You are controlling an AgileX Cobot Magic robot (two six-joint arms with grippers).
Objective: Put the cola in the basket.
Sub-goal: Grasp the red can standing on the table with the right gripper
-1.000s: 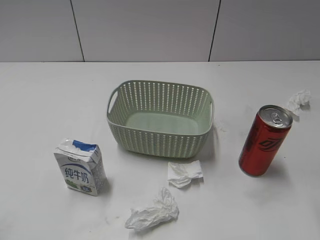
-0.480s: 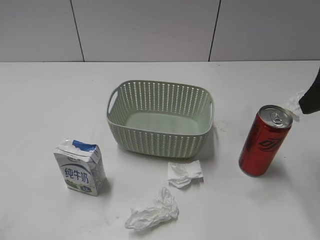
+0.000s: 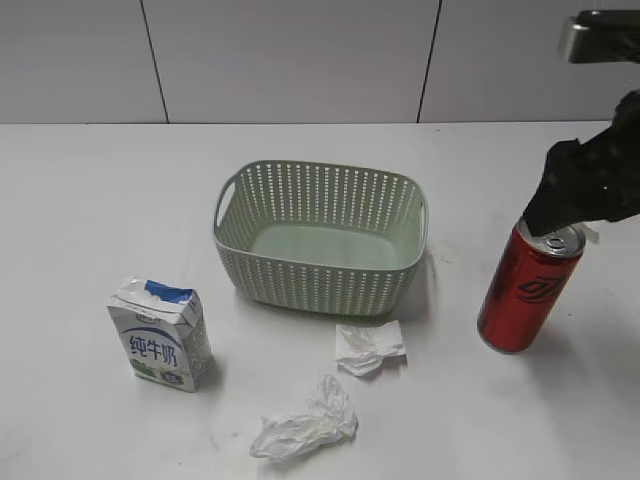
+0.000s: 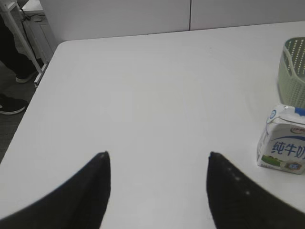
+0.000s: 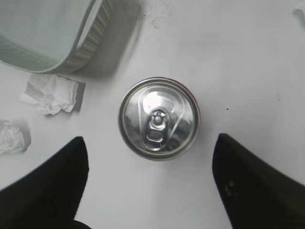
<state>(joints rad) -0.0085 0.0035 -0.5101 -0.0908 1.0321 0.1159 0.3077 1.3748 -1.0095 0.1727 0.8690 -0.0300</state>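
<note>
The cola point(image 3: 527, 290) is a tall red can with a silver top, standing upright on the white table to the right of the basket point(image 3: 320, 268). The basket is pale green, perforated and empty. My right gripper point(image 3: 550, 215) hangs open just above the can's top. In the right wrist view the can's silver lid point(image 5: 158, 118) lies just ahead of the open right gripper point(image 5: 150, 139), and a basket corner point(image 5: 90, 40) shows at the upper left. My left gripper point(image 4: 158, 153) is open and empty over bare table, with the basket's edge point(image 4: 291, 71) at the far right.
A white-and-blue milk carton point(image 3: 160, 335) stands at the front left; it also shows in the left wrist view point(image 4: 283, 145). Two crumpled tissues point(image 3: 370, 347) point(image 3: 305, 420) lie in front of the basket. The table's left edge point(image 4: 35, 90) drops to the floor.
My right arm has come in from the right edge and moved left to hang over the cola's top. The cola, basket and carton have not moved.
</note>
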